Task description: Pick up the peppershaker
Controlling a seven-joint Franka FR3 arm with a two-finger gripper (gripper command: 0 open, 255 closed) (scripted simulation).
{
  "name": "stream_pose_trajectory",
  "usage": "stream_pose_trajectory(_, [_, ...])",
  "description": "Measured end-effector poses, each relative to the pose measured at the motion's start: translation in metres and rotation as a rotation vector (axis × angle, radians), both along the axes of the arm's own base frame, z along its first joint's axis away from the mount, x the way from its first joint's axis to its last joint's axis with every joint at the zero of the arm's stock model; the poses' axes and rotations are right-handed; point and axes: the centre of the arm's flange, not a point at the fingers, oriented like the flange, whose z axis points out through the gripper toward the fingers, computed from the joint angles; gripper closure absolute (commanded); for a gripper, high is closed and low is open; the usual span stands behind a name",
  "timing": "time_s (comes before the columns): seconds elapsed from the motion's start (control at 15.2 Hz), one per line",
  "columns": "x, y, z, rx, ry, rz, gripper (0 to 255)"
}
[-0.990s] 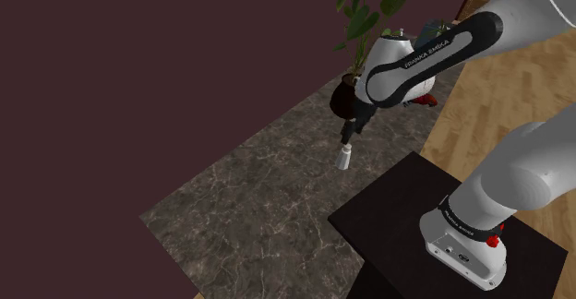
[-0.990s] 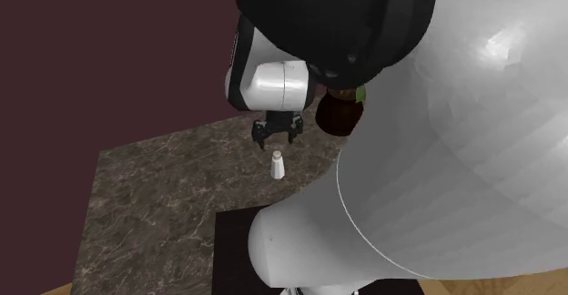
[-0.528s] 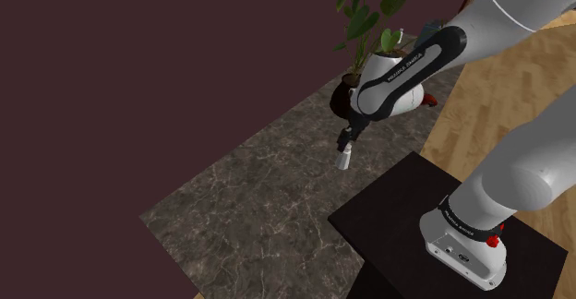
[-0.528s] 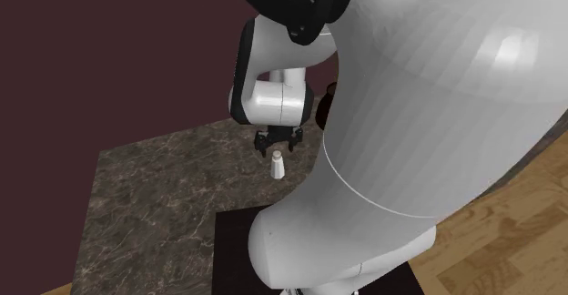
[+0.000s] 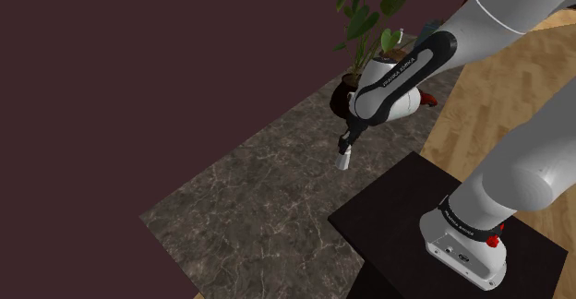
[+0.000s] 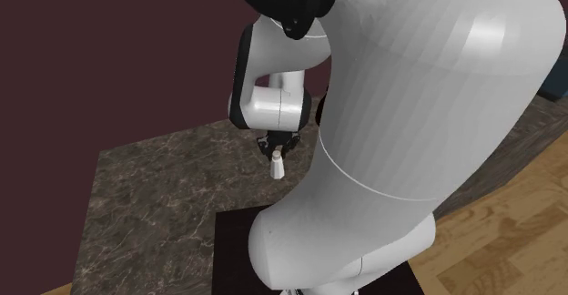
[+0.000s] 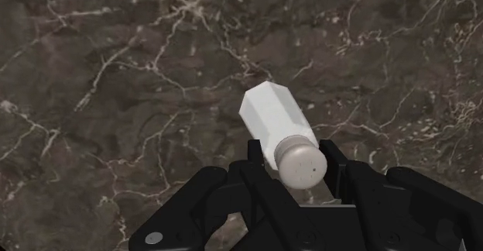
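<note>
The pepper shaker [image 7: 272, 120] is a white faceted bottle with a rounded grey cap. It stands on the dark marble counter [image 5: 249, 205]. My black gripper [image 7: 298, 160] has come down over it and is shut on its cap end, one finger on each side. In the shoulder view the gripper [image 5: 345, 149] sits on top of the shaker [image 5: 344, 161] near the counter's far right part. The second exterior view has the shaker [image 6: 277, 165] under the gripper [image 6: 277, 150], to the left of the big white arm.
A potted plant [image 5: 367, 25] in a dark pot stands at the counter's far end behind the arm. The black stand [image 5: 434, 251] adjoins the counter at the shoulder view's lower right. A dark maroon wall [image 5: 138, 76] runs along the counter's far side. Wooden floor [image 5: 517, 85] lies beyond.
The gripper came down from just above the shaker onto its top, and its fingers went from open to shut on the cap. The shaker has stayed in place.
</note>
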Motion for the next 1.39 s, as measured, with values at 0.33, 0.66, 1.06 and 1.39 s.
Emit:
stream_pose_trajectory(0.33, [0.0,0.0,0.0,0.0,0.0,0.001,255])
stream_pose_trajectory(0.66, [0.002,-0.001,0.021,0.0,0.001,0.0,255])
stream_pose_trajectory(1.06, [0.0,-0.001,0.052,0.0,0.001,0.0,255])
stream_pose_trajectory(1.39, [0.0,-0.002,0.076,0.0,0.001,0.0,255])
